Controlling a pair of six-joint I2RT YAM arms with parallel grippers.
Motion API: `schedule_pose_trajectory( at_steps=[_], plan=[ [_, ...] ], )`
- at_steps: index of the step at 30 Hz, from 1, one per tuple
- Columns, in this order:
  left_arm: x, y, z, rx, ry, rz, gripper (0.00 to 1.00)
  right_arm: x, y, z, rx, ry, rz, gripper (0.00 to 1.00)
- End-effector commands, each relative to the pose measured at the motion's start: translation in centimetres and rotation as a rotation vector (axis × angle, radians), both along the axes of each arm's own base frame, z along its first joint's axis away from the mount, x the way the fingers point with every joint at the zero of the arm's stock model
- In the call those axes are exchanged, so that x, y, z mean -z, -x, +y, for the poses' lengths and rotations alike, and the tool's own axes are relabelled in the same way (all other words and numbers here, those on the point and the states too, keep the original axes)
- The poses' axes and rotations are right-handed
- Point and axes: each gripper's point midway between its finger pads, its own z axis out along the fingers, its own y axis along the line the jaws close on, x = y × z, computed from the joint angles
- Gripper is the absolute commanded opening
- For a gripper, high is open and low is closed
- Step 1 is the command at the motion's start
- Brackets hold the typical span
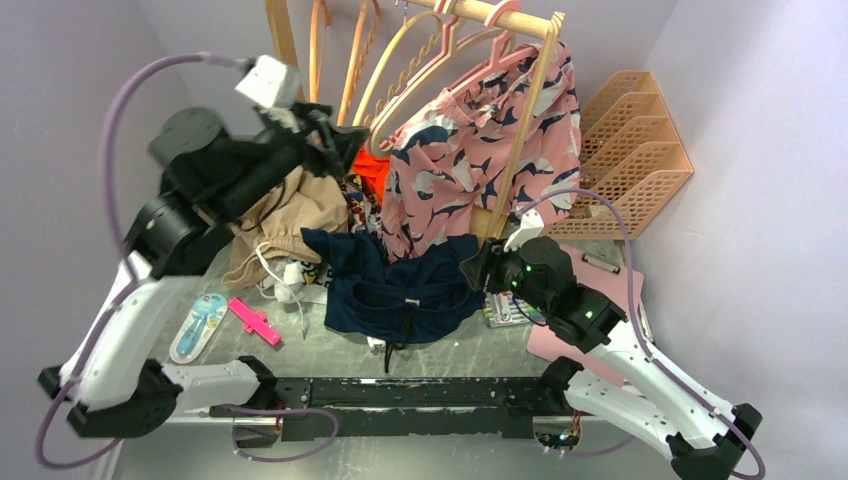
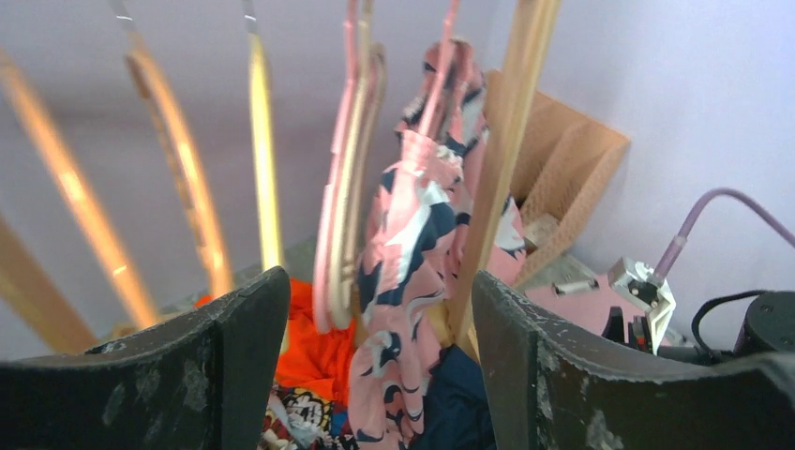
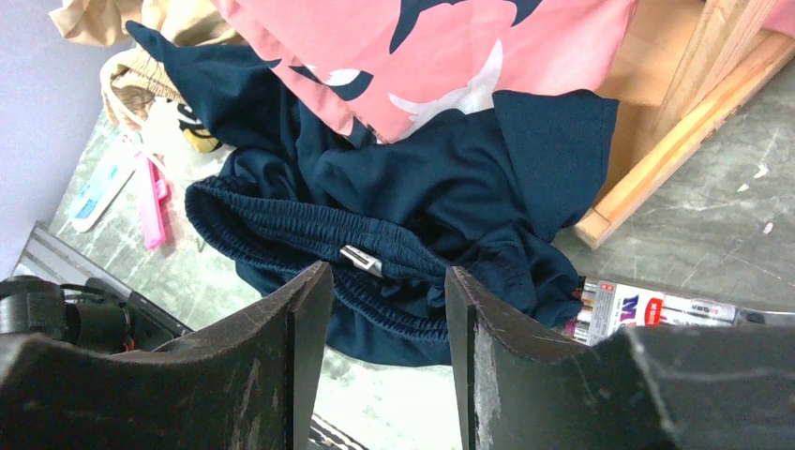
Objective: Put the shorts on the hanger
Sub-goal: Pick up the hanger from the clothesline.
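Observation:
The navy shorts point(image 1: 400, 285) lie crumpled on the table, waistband and drawstring toward the near edge. In the right wrist view the ribbed waistband point(image 3: 375, 253) lies below and just past my open right gripper point(image 3: 389, 281), which holds nothing. From above, that gripper point(image 1: 476, 267) hovers at the shorts' right edge. The pale cream hanger point(image 1: 400, 75) hangs by its hook from the rail at the back. My left gripper point(image 1: 348, 138) is raised next to its lower left end. Its fingers stand open and empty point(image 2: 380, 291), with the cream hanger point(image 2: 364, 178) beyond the gap.
Pink printed shorts point(image 1: 480, 150) hang on a pink hanger against the wooden rack leg point(image 1: 525, 140). A tan garment point(image 1: 290, 215) and orange cloth point(image 1: 370, 170) are piled at left. A peach file rack point(image 1: 630, 140), a marker box point(image 1: 505, 312) and a pink clip point(image 1: 253, 320) are nearby.

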Motion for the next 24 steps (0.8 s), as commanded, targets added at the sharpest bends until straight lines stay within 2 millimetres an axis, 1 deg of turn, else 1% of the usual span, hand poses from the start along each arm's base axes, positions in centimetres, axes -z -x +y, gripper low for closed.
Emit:
schedule_pose_trajectory(
  at_steps=[1,2,4,9,12,17,24],
  plan=[
    [0.4,-0.1,-4.6,0.206,-0.071,-0.004,0.73,-0.5,-0.3,0.0,-0.004,-0.001,-0.029,0.51],
    [0.6,-0.5,-5.3,0.224,-0.084,0.003,0.71,-0.5,-0.3,0.0,-0.004,0.0,-0.029,0.5],
    [1.0,-1.2,-6.1,0.232,-0.095,0.012,0.69,-0.4,-0.2,0.0,-0.007,0.004,-0.026,0.5],
    [1.7,-2.7,-7.0,0.219,-0.112,0.016,0.71,-0.2,-0.2,0.0,-0.007,0.002,-0.026,0.5],
    [2.6,-4.0,-7.5,0.198,-0.135,0.038,0.71,0.0,-0.2,0.0,-0.007,0.008,-0.022,0.49],
    [3.7,-5.5,-7.7,0.158,-0.154,0.074,0.69,0.0,-0.2,-0.1,-0.006,0.012,-0.024,0.49],
    [5.5,-7.1,-7.7,0.153,-0.171,0.134,0.65,0.2,-0.1,-0.4,-0.002,0.019,-0.02,0.49]
  ],
)
